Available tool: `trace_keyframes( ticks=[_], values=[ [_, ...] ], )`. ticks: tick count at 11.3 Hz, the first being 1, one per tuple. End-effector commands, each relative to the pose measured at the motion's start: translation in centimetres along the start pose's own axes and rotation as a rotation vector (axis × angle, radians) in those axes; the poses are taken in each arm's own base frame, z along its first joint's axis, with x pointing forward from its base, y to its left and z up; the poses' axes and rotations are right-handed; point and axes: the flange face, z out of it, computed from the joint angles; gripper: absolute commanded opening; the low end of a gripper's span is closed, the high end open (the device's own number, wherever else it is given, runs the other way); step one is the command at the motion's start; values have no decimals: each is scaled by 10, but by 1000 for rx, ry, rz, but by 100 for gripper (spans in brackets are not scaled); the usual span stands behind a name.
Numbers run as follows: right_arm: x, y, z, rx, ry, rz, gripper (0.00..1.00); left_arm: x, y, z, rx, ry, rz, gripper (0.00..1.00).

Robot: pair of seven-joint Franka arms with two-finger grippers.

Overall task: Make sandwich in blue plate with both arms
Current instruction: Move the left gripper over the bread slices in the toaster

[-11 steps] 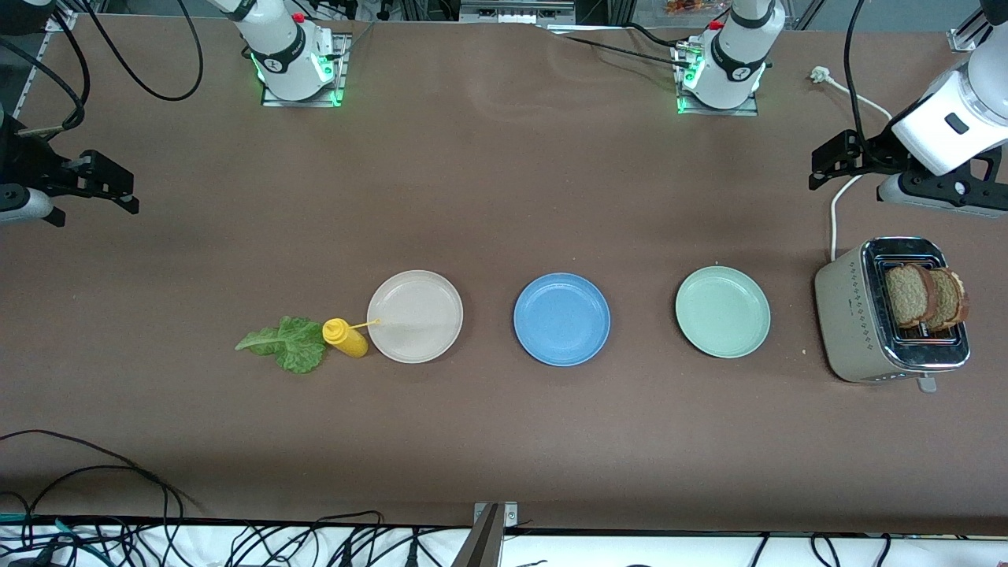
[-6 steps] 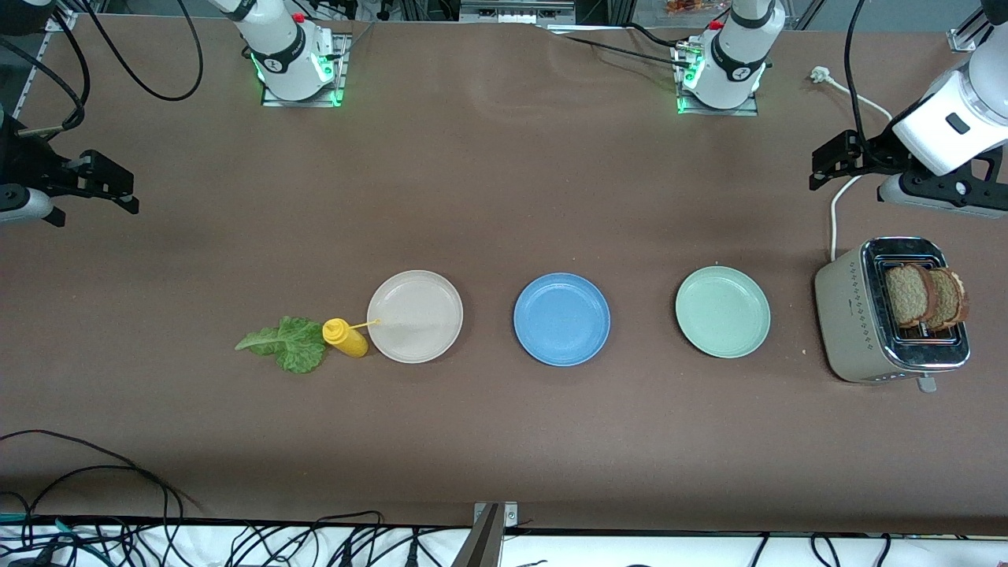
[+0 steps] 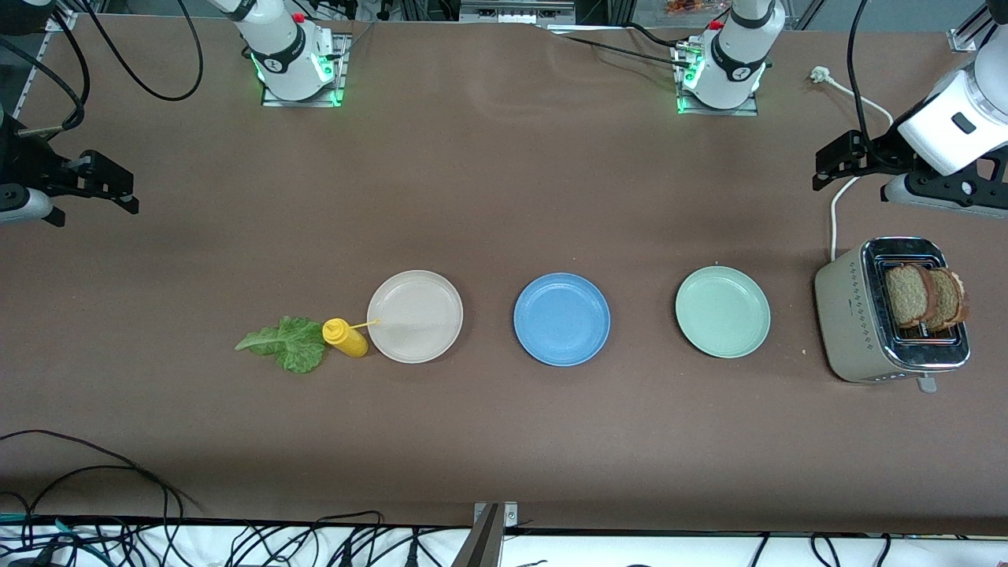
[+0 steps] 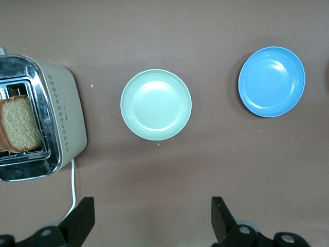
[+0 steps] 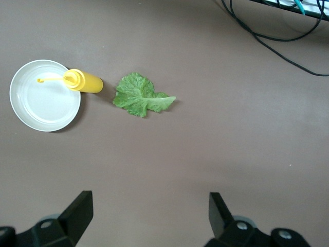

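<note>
Left gripper (image 4: 149,224): held in the air over bare table at the left arm's end, near the toaster; fingers (image 4: 82,218) spread wide, nothing held. In the front view only its black body (image 3: 846,157) is made out; the gap between the fingers is shown by the left wrist view alone.

Right gripper (image 5: 149,221): held in the air over bare table at the right arm's end, well apart from the food; fingers (image 5: 79,211) spread wide, nothing gripped. It is seen at the edge of the front view (image 3: 94,185).

Bread slices (image 3: 923,297): two brown slices are stood upright in the toaster (image 3: 858,323) slots. Both are shown in the front view; only one (image 4: 19,123) is seen clearly in the left wrist view.

Lettuce leaf (image 3: 287,344): laid flat on the table, just beside the yellow squeeze bottle (image 3: 345,337); also seen in the right wrist view (image 5: 141,96).

Yellow squeeze bottle: laid on its side, its thin nozzle reaching over the rim of the beige-white plate (image 3: 415,346); the same is shown in the right wrist view (image 5: 85,81).

Blue plate (image 3: 561,346): set in the middle of the row, between the beige-white plate and the mint-green plate (image 3: 722,339), with nothing on it; also seen in the left wrist view (image 4: 271,100).

Mint-green plate: set between the blue plate and the toaster, bare; seen in the left wrist view (image 4: 156,128).

Toaster cord (image 3: 836,213): a white cord is run from the toaster toward the left arm's base.
</note>
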Motion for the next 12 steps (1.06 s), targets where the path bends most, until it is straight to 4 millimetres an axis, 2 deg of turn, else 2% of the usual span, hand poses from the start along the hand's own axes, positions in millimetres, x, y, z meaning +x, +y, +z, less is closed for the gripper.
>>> trace_keyframes(
  ticks=[1, 6, 10, 12],
  values=[
    [-2, 2, -4, 0, -9, 1, 100, 2, -7, -7, 13, -1, 13, 100],
    [-3, 6, -2, 0, -11, 7, 100, 2, -7, -7, 13, -1, 7, 100],
    [-3, 6, -2, -1, -13, 6, 100, 1, -26, -6, 13, -2, -19, 100],
    [-3, 6, -1, -1, -14, 7, 100, 1, -29, -6, 13, -4, -24, 100]
  ],
)
